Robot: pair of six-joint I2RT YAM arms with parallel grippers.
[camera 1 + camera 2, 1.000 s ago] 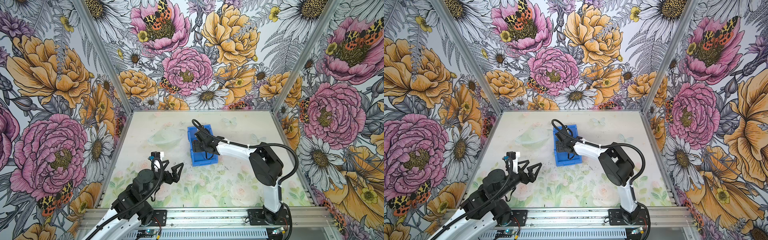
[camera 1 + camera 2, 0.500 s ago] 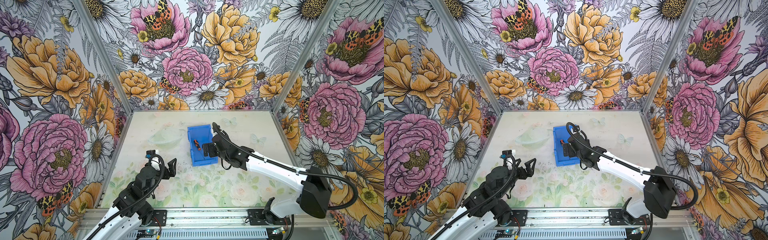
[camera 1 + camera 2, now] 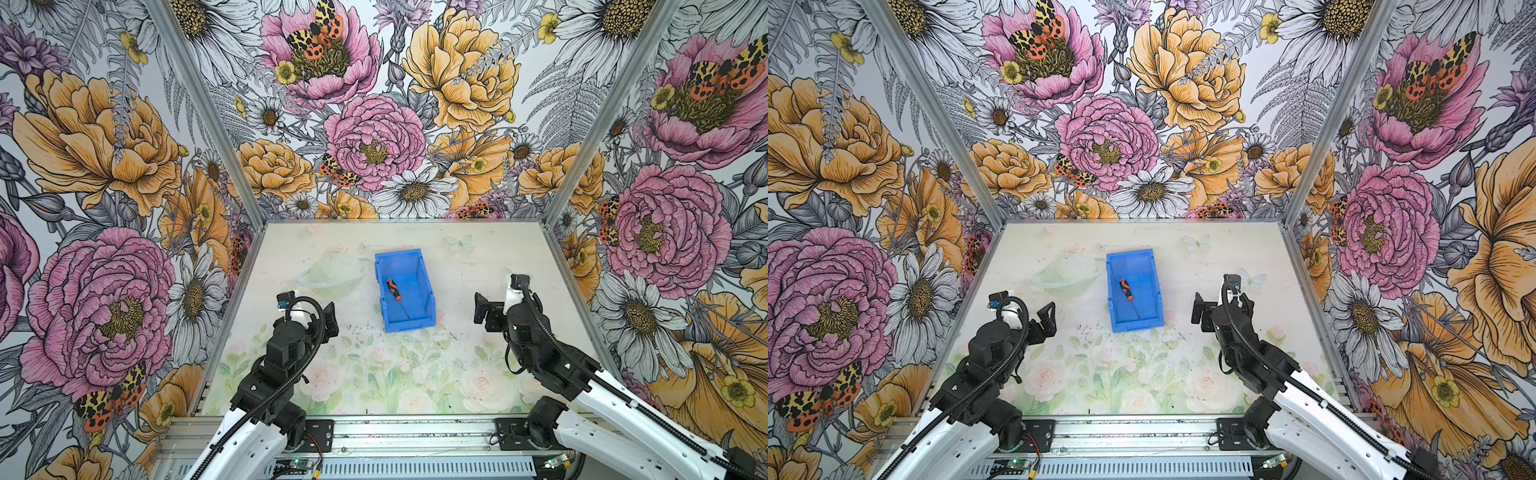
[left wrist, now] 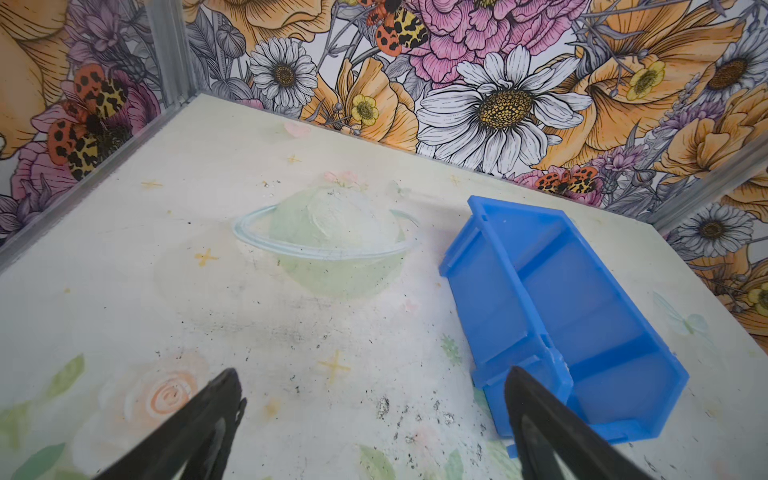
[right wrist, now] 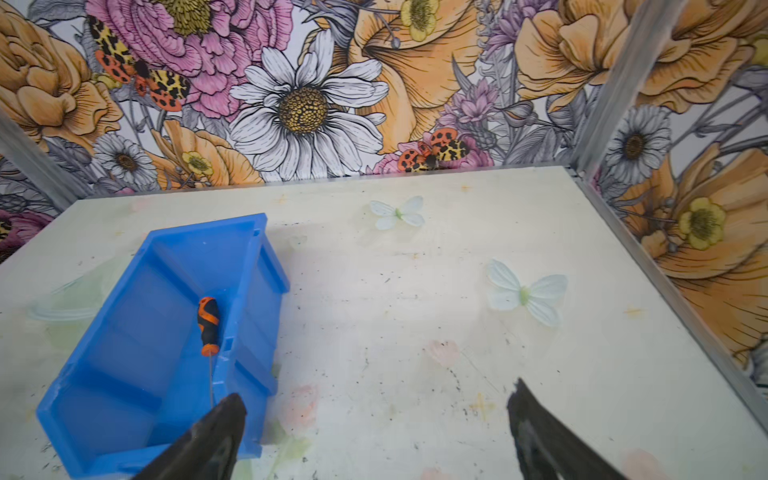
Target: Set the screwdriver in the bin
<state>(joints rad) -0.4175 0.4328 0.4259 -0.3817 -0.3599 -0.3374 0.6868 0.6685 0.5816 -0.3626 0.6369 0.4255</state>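
Up close, the right pincer (image 5: 374, 399) is released: its two dark fingers (image 5: 216, 432) stand wide apart with only bare counter (image 5: 415, 332) between them, grasping nothing. In both top views this right pincer (image 3: 484, 311) (image 3: 1200, 313) hangs over the pale, flower-printed counter (image 3: 374, 374), well apart from everything.

To its left and slightly farther from the robot sits the bright blue bin (image 3: 428, 286) (image 3: 1156, 291), lengthwise, with its low cut-down end facing the robot. No part of either arm touches it.

The screwdriver (image 3: 398, 299) (image 3: 1128, 296) lies flat on the floor of the bin, a little aslant. Its orange-and-black handle points away from the pincers toward the back wall, and its thin shaft points toward the low end. From the right wrist, the screwdriver (image 5: 209, 328) shows just inside the bin's (image 5: 253, 332) nearer long wall.

Across the bin, the left pincer (image 3: 330, 320) (image 3: 1048, 318) is also released and grasps nothing. From the left wrist, the left pincer (image 4: 372, 374) shows its fingers spread wide over stained counter, and the bin (image 4: 490, 299) stands off to one side.
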